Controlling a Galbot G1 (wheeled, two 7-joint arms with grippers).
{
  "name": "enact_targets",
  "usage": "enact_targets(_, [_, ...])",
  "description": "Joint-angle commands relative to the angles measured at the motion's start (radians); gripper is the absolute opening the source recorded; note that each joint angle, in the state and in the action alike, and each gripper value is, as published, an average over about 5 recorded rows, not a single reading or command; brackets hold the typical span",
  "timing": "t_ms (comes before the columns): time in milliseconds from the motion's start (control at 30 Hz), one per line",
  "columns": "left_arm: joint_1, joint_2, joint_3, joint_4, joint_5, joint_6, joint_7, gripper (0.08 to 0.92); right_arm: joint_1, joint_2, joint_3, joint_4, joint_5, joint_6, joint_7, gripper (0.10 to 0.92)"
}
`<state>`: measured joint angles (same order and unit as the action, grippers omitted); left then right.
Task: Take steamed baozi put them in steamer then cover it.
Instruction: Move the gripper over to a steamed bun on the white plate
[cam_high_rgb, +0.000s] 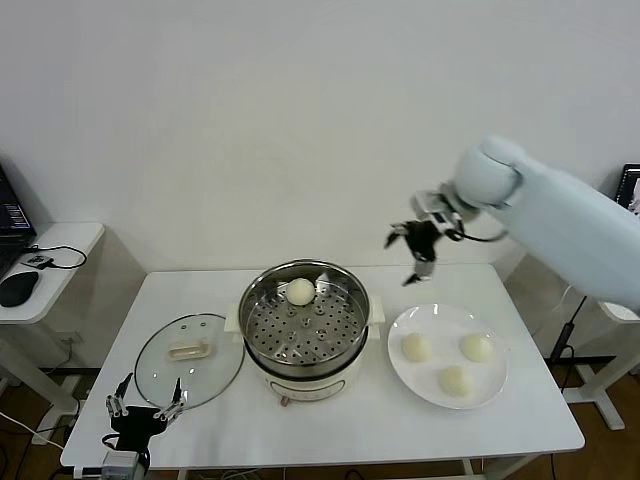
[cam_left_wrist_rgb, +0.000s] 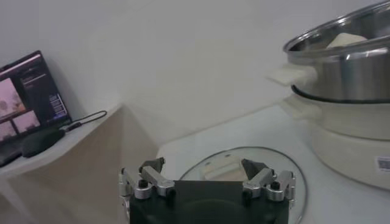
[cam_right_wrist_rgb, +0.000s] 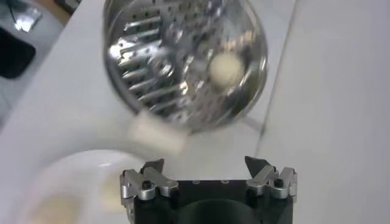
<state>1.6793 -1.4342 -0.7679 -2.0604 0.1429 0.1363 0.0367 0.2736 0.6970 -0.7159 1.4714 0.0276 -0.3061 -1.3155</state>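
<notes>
The steel steamer (cam_high_rgb: 305, 330) stands mid-table on its white base, with one baozi (cam_high_rgb: 300, 291) at the far side of its perforated tray; the pot (cam_right_wrist_rgb: 183, 67) and that bun (cam_right_wrist_rgb: 224, 68) also show in the right wrist view. Three baozi (cam_high_rgb: 417, 347) (cam_high_rgb: 476, 347) (cam_high_rgb: 455, 380) lie on the white plate (cam_high_rgb: 420, 385) to the right. My right gripper (cam_high_rgb: 412, 250) is open and empty, in the air above the table's back edge between steamer and plate. The glass cover (cam_high_rgb: 190, 358) lies flat left of the steamer. My left gripper (cam_high_rgb: 142, 408) is open, low at the table's front left, near the cover (cam_left_wrist_rgb: 244, 170).
A side desk (cam_high_rgb: 55, 240) at the far left holds a laptop (cam_left_wrist_rgb: 27, 91), a mouse (cam_high_rgb: 17, 287) and a cable. A white wall lies behind the table. The table's front edge (cam_high_rgb: 330, 455) runs near the steamer and the plate.
</notes>
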Motion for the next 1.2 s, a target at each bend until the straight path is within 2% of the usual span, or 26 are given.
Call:
enact_targets(33, [-0.002, 0.005, 0.006, -0.003, -0.017, 0.015, 0.004, 0.823, -0.264, -0.243, 0.162, 0.163, -0.109, -0.207, -0.025, 0.823])
enact_targets(233, [0.004, 0.005, 0.004, 0.003, -0.007, 0.011, 0.004, 0.823, -0.398, -0.198, 0.203, 0.136, -0.173, -0.195, 0.024, 0.823])
enact_targets(567, [0.006, -0.009, -0.001, 0.029, 0.002, 0.007, 0.000, 0.823, -0.449, -0.013, 0.214, -0.035, -0.216, -0.133, 0.126, 0.823])
enact_targets(1200, [-0.004, -0.003, -0.012, 0.069, 0.004, 0.002, -0.003, 0.823, -0.459, 0.154, 0.197, -0.205, -0.318, -0.092, 0.126, 0.823])
